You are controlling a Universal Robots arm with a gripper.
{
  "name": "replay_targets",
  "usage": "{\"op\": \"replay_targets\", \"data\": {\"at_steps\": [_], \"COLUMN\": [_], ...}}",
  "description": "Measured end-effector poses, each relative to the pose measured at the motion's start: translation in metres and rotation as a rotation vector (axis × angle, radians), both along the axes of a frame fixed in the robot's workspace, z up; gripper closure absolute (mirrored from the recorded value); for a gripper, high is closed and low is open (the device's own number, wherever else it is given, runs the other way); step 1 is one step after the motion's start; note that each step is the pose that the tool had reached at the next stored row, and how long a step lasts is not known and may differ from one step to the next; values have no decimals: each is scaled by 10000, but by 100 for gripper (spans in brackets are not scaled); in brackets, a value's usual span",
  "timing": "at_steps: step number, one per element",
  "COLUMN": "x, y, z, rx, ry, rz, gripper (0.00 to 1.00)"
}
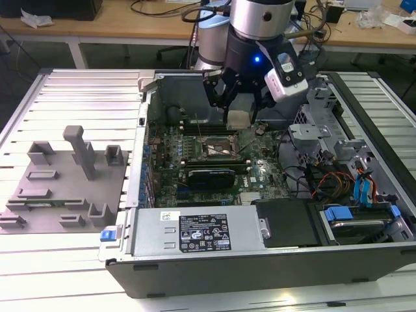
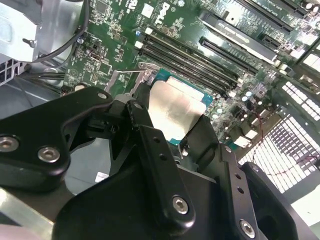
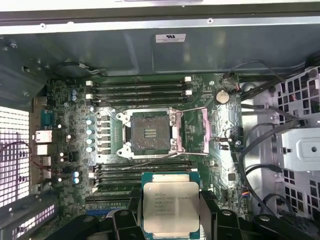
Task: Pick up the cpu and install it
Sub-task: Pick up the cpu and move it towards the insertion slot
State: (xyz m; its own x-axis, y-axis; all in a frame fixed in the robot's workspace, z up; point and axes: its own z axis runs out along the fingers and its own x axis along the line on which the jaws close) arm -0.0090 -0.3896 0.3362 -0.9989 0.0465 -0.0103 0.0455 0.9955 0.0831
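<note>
Silvery metal marks the top of the cpu (image 3: 170, 204), which sits clamped between the black fingers (image 3: 126, 221) of the claw (image 3: 170, 220). The fingers press on two opposite edges of the chip, and its green rim shows around the lid. In the second wrist view the cpu (image 2: 175, 111) lies flat in the claw (image 2: 175, 127), raised above the green motherboard (image 2: 125, 30).

In the exterior view the arm (image 1: 255, 26) comes down from the far side of the open computer case (image 1: 260, 260). Its wrist points straight down and a blue light glows on the black housing. A white camera block (image 1: 285, 77) is mounted on the wrist at the exterior view's right. The claw (image 1: 238, 114) hangs inside the case, holding the cpu (image 1: 238, 118) over the motherboard (image 1: 260, 170), near the socket (image 1: 218, 151) and not in it.

In the first wrist view the socket (image 3: 150, 132) stands open, its contact field bare and its metal load plate (image 3: 192, 132) swung aside. The cpu lies apart from it, over the black memory slots (image 3: 140, 175).

On the slatted counter (image 1: 78, 97), at the exterior view's left, lies a grey fixture plate (image 1: 62, 188), well apart from the claw.
</note>
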Motion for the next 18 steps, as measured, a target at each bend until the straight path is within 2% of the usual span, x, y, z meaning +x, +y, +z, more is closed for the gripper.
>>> {"op": "replay_targets", "data": {"at_steps": [5, 13, 18], "x": [-3, -14, -17], "y": [5, 15, 41], "z": [-115, -253, -352], "rx": [1, 2, 2], "ry": [-10, -20, -20], "rz": [51, 132, 164], "gripper": [46, 46, 46]}}
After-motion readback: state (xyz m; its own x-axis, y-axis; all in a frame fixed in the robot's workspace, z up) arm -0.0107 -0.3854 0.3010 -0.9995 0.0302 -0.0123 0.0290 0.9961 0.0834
